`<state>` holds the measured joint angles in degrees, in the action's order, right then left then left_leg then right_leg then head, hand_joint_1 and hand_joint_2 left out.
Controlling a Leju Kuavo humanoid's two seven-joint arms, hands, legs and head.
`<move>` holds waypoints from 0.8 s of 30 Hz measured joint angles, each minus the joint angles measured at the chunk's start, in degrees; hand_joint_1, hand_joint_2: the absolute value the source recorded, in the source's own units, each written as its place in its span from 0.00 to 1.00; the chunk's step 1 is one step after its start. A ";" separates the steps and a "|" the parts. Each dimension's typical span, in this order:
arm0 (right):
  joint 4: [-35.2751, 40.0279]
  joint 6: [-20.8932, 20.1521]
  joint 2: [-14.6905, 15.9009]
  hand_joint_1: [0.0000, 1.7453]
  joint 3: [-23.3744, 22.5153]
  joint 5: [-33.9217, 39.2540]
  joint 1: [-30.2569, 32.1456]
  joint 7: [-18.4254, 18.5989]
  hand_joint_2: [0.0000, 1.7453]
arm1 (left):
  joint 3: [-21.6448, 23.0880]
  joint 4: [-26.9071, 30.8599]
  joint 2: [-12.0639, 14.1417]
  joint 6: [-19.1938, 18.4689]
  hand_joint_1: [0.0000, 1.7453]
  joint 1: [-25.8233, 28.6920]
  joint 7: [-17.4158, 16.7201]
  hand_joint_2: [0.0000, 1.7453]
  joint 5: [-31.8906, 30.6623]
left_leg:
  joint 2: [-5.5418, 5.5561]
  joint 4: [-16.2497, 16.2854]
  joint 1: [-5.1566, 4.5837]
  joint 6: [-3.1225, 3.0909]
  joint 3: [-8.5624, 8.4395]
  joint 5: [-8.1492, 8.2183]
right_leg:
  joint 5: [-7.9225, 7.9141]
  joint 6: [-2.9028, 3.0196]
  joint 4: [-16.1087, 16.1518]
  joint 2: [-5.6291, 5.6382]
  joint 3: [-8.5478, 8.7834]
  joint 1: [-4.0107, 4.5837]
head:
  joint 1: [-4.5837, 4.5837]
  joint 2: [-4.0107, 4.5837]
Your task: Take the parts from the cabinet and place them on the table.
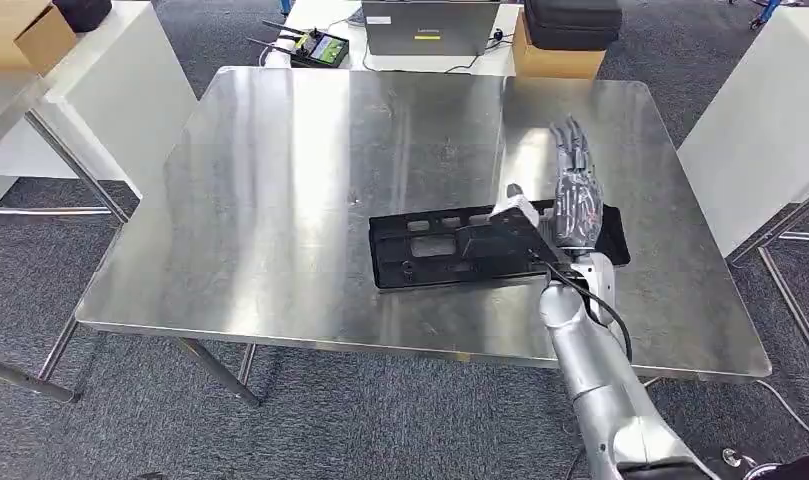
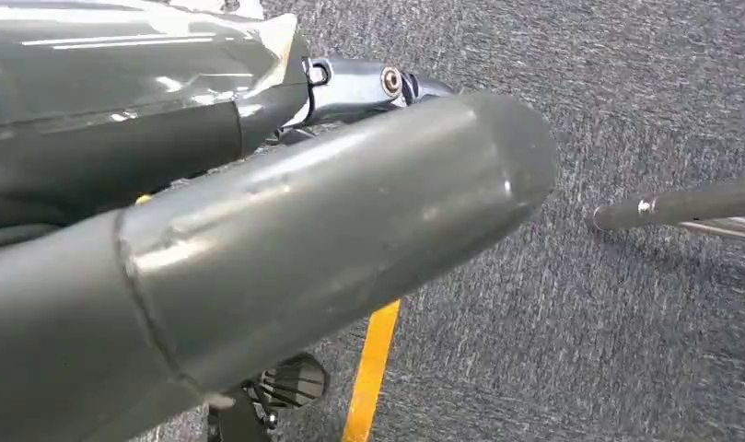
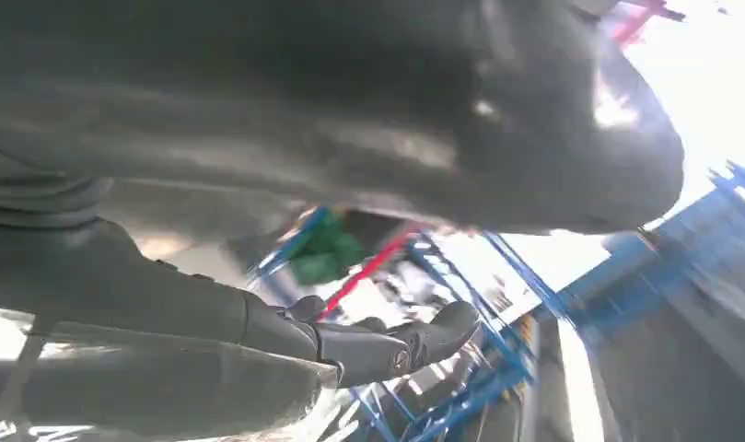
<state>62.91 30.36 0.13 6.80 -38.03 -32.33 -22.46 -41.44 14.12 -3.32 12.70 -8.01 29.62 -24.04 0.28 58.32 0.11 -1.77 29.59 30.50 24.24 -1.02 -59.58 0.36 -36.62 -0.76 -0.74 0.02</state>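
Right hand (image 1: 577,200) nearest, fingers stretched flat and apart over right end of black plastic part (image 1: 450,250), gripping nothing; hides that end. Part flat on steel table (image 1: 280,200), near front edge. Blurred in right wrist view: dark fingers (image 3: 387,345), blue racking beyond. Left hand (image 2: 258,249) over grey carpet in left wrist view, fingers cut off, grip unreadable. Laptop (image 1: 430,28), cardboard box (image 1: 555,60) behind.

The head view is evenly and brightly lit, with broad glare streaked across the steel tabletop (image 1: 280,200). The right wrist view is blurred, overexposed at one edge, and darkened by the close robot hand (image 3: 350,120).
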 joint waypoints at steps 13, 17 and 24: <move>41.07 -26.89 -2.18 0.00 0.20 54.70 22.90 -17.54 0.00 | -1.77 0.00 0.02 -0.46 0.00 0.96 3.32 0.00 1.07 | 0.03 -0.02 0.00 0.13 0.02 0.15 | 0.05 -0.01 0.02 -0.05 -0.04 0.00 | 0.00 0.00; 48.67 -40.40 -3.61 0.00 -2.19 64.59 29.43 -17.63 0.00 | -1.92 0.00 0.02 -0.55 0.00 0.97 3.63 0.00 0.72 | 0.02 -0.03 0.00 0.15 0.00 0.23 | 0.07 0.01 0.04 -0.03 -0.05 0.00 | 0.02 0.00; 53.24 -43.98 -7.04 0.00 -9.17 71.03 35.69 -15.54 0.00 | -1.92 0.00 0.02 0.00 0.00 0.43 3.80 0.00 -0.04 | 0.00 -0.03 0.00 0.20 -0.03 0.26 | 0.07 0.01 0.06 -0.01 -0.03 -0.01 | 0.02 0.00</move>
<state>116.15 -13.62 -6.90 -2.38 33.00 3.37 -37.99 -43.36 14.12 -3.30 12.70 -7.58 33.42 -24.09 0.29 58.29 0.10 -1.57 29.56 30.77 24.30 -1.01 -59.52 0.35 -36.65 -0.76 -0.72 0.02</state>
